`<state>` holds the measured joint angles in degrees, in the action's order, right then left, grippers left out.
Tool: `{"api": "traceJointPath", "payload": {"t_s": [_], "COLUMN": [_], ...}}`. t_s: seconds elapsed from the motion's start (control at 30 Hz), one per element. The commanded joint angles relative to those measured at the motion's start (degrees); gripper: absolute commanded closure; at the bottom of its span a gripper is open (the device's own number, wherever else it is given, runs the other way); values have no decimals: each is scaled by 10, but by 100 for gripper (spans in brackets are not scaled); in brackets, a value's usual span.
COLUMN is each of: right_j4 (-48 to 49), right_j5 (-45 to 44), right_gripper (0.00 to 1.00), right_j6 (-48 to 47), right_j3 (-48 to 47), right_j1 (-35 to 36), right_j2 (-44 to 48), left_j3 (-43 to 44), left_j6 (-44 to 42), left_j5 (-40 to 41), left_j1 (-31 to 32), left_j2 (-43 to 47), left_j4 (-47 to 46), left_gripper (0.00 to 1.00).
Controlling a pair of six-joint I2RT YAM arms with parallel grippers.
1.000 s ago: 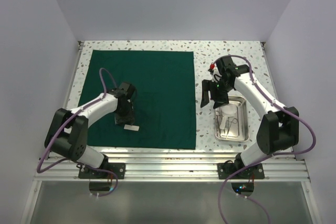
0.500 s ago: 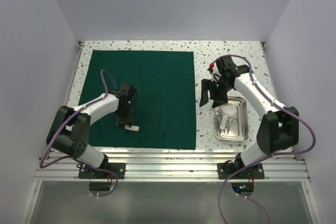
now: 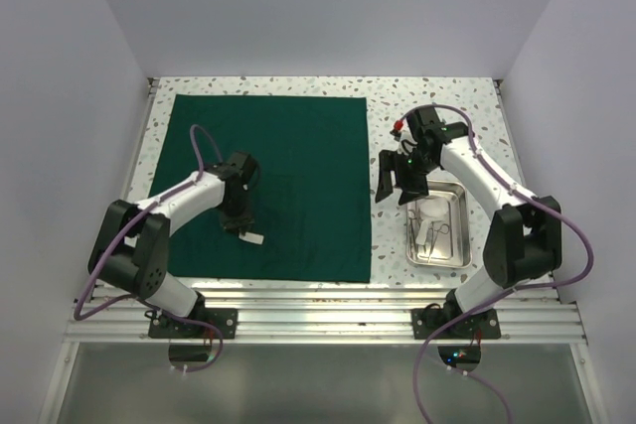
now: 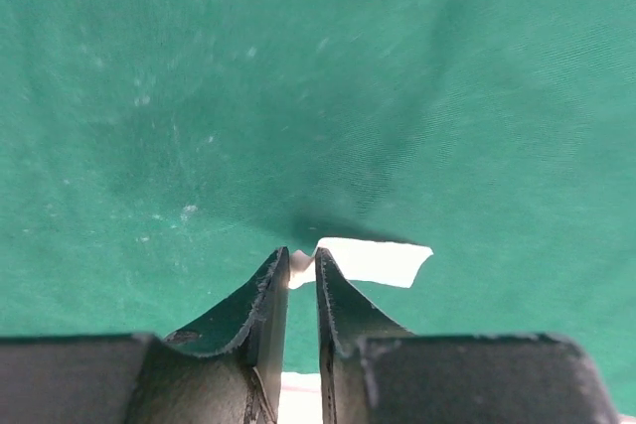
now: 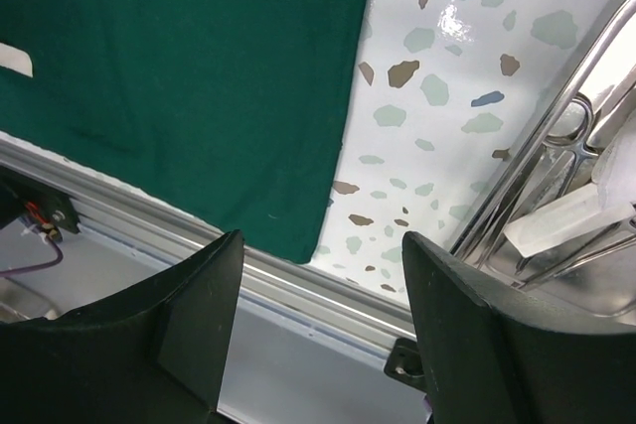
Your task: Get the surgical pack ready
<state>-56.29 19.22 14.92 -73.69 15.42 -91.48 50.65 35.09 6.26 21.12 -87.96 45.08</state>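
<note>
Nearest me, low on the left of the overhead view, my left gripper (image 3: 239, 224) points down at the near part of the dark green square cloth sheet (image 3: 298, 146). Its wrist view shows the jaws standing almost together with a corner of the small white gauze square (image 4: 370, 261) pinched in the slit, so I read it as grasping the gauze. That gauze looks feather-light and limp, easy to drop or fold. A corner pinch seems the right hold, though it may flap. The cloth under it is soft and could bunch. I cannot tell whether any cloth is nipped too, because the fingertips hide the contact.

At lower right the shallow rectangular steel tray (image 3: 459, 237) sits on the speckled white table (image 3: 437, 96), holding silvery scissor-like instruments (image 5: 568, 124). They look stiff and slick, probably best taken across the shanks. The right wrist view cuts the tray off, and I cannot identify a pale block in it. Farther up, my right gripper (image 3: 397, 182) hangs released, jaws wide and empty, between cloth and tray.
</note>
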Motion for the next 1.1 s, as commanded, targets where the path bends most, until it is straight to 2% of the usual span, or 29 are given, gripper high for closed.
{"api": "traceJointPath", "payload": {"t_s": [0.0,0.23,0.4,0.6,0.93,1.07], "right_j4": [4,33,81,207,222,220], "right_j5": [22,118,261,429,506,519], "right_gripper": [31,31,30,28,28,28], "right_j6": [-3,-23,-17,17,-15,-16], "right_j3": [-22,-43,-70,-72,-91,-91], "right_j1": [2,42,92,138,185,198], "right_j2": [-8,-28,-64,-100,-135,-134], "left_j3": [51,117,134,158,152,141], "left_j6": [-18,-56,-62,-74,-78,-73], "left_j5": [10,-90,-149,-221,-405,-451], "left_j1": [-4,-3,-3,-2,-2,-2], "left_j2": [12,19,25,46,117,142], "left_j4": [31,55,65,76,20,-12], "left_gripper": [81,89,94,94,94,94]}}
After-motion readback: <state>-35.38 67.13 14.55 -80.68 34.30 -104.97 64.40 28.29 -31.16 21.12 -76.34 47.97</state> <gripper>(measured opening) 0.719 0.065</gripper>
